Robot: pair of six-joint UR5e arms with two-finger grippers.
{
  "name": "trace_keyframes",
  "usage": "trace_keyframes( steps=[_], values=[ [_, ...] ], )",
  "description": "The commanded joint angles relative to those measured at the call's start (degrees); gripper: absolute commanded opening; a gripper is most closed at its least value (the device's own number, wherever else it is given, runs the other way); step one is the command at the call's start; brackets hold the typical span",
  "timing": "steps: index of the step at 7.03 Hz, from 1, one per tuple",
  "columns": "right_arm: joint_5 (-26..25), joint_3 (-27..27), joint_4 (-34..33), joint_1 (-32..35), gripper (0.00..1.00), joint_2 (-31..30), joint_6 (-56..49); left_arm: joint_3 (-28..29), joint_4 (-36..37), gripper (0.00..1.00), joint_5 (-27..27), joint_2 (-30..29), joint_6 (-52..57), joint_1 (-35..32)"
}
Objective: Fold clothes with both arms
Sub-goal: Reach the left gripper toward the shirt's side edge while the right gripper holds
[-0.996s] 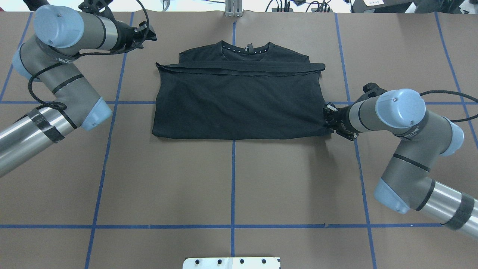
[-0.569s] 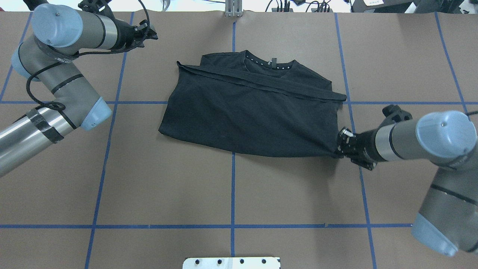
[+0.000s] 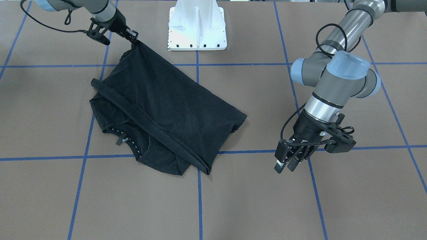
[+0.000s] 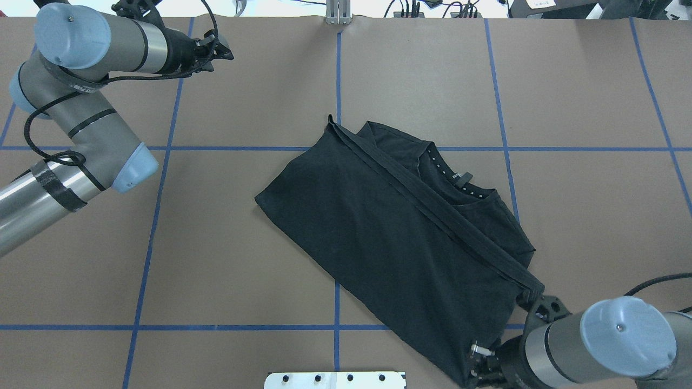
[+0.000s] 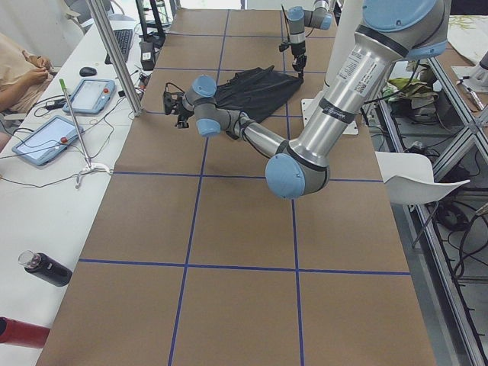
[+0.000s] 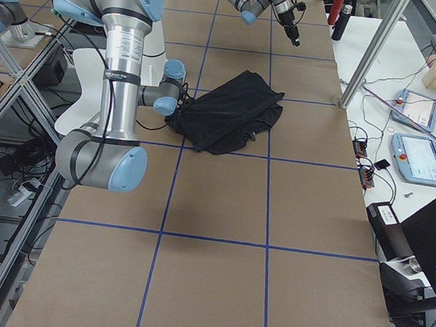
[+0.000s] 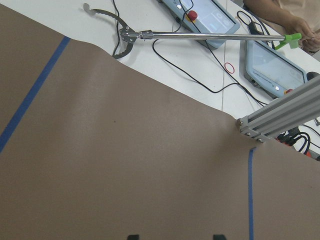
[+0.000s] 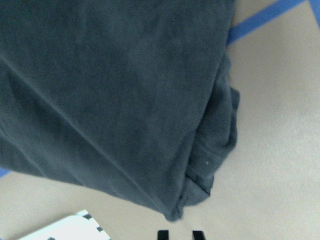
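Right fingers [image 3: 132, 34] just opening to let go of one corner of black T-shirt [image 3: 166, 106], cloth running from them diagonally across bench [image 3: 300, 206], folded, collar end away from white pedestal [image 3: 196, 23], left fingers [image 3: 280, 160] parted, holding nothing, well apart from black T-shirt.

Nothing readable here, honestly. There's tiny lettering on the black band round the left arm [image 4: 81, 86], about 10 o'clock in the overhead view, and down the right arm [image 6: 122, 54] tube, all illegible. The white marks inside the T-shirt [image 4: 400, 243] collar are just specks.
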Motion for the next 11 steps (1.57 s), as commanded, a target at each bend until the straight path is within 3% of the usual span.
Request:
trace_keyframes(
  steps=[1,3,5,6,8,10,11],
  values=[
    [0.21,1.38,0.07,-2.82,1.00,0.02,0.58,-1.31,-0.08,0.59,-3.04,0.63,-0.08,0.46],
    [0.12,3.31,0.07,4.95,1.00,0.37,0.67,-7.77,5.77,0.61,-4.81,2.72,-2.95,6.92],
    [0.29,1.57,0.07,9.74,1.00,1.24,0.41,-9.22,9.46,0.61,4.80,6.59,-4.46,18.33],
    [0.38,1.21,0.07,10.79,1.00,1.68,0.32,-12.88,17.24,0.60,5.29,6.43,-4.30,19.36],
    [0.38,0.95,-0.02,10.98,1.00,1.86,0.32,-12.74,18.20,0.59,5.92,7.83,-4.30,21.65],
    [0.38,1.12,-0.02,11.68,1.00,1.86,0.32,-12.56,18.29,0.44,5.74,7.31,-4.47,21.74],
    [0.38,1.29,-0.02,11.68,1.00,1.86,0.32,-12.82,18.29,0.14,5.74,7.31,-4.47,21.74]
  ],
)
